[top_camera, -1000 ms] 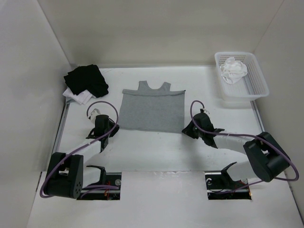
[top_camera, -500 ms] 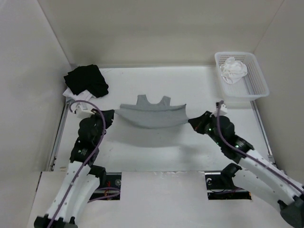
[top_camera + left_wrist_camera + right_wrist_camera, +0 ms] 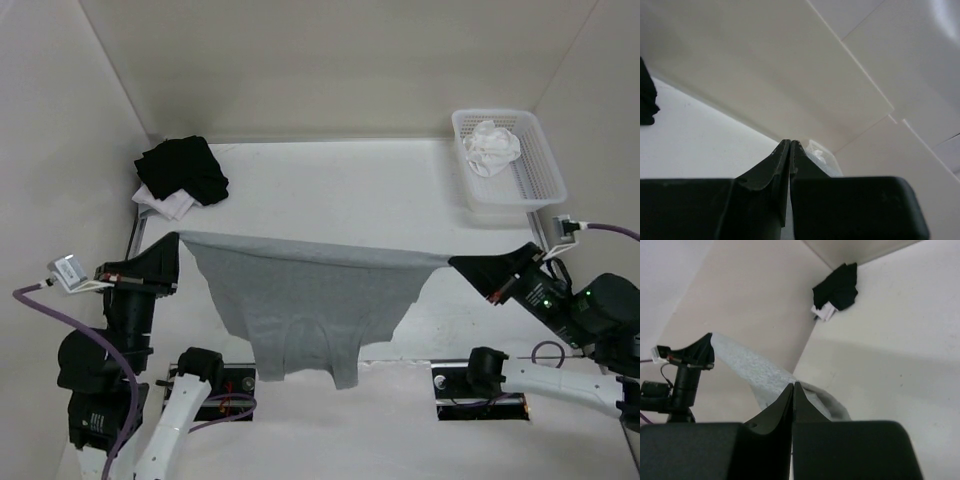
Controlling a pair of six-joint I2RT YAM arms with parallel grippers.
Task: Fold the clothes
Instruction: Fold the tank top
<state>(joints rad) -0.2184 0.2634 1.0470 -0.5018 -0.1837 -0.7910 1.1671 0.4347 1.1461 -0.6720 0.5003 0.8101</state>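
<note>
The clothes, a heather-grey tank top [image 3: 300, 300], hang in the air above the near half of the table. Its straight edge is pulled taut between my two grippers, and the straps dangle at the bottom near the arm bases. On the left my left gripper [image 3: 176, 240] is shut on one corner. On the right my right gripper [image 3: 453, 262] is shut on the other corner. In the right wrist view the grey fabric [image 3: 750, 367] runs from my right gripper's [image 3: 793, 384] tips across to the left arm. The left wrist view shows my left gripper [image 3: 790, 141] pressed shut, with the fabric hidden behind the fingers.
A black-and-white garment pile [image 3: 180, 172] lies at the back left corner of the table. A white plastic basket [image 3: 545, 190] holding a white cloth bundle [image 3: 492, 147] stands at the back right. White walls enclose the table on three sides.
Both arms have risen and spread apart toward the near side. The top, flat on the table a second ago, now hangs stretched between them. The right gripper has closed.
</note>
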